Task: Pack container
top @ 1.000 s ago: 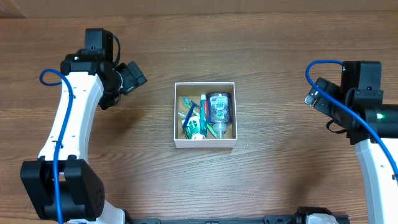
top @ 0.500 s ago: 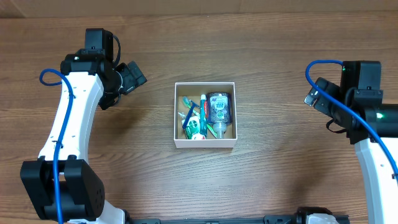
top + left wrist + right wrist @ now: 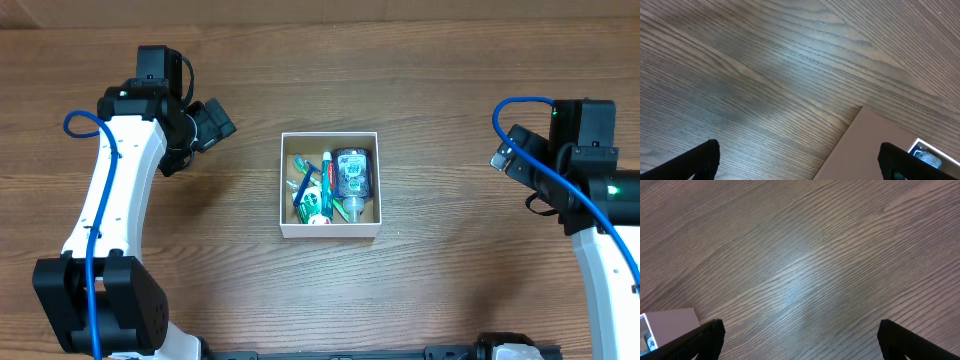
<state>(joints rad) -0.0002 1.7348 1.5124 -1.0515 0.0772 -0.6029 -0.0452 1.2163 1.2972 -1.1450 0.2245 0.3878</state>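
While raised over the brown wooden table [image 3: 450, 60], bends high at the far-left side with the left gripper [image 3: 800, 162] aimed down at bare wood, black fingers [image 3: 702, 160] spread wide and holding nothing. Bends the same way at the right side with the right gripper [image 3: 800, 342], fingers spread wide too, touching nothing. Hangs on both sides well apart from the square, shallow white cardboard container [image 3: 330, 232] with a brown inside, set mid-table and filled with a clear bottle [image 3: 352, 172] and tubes.
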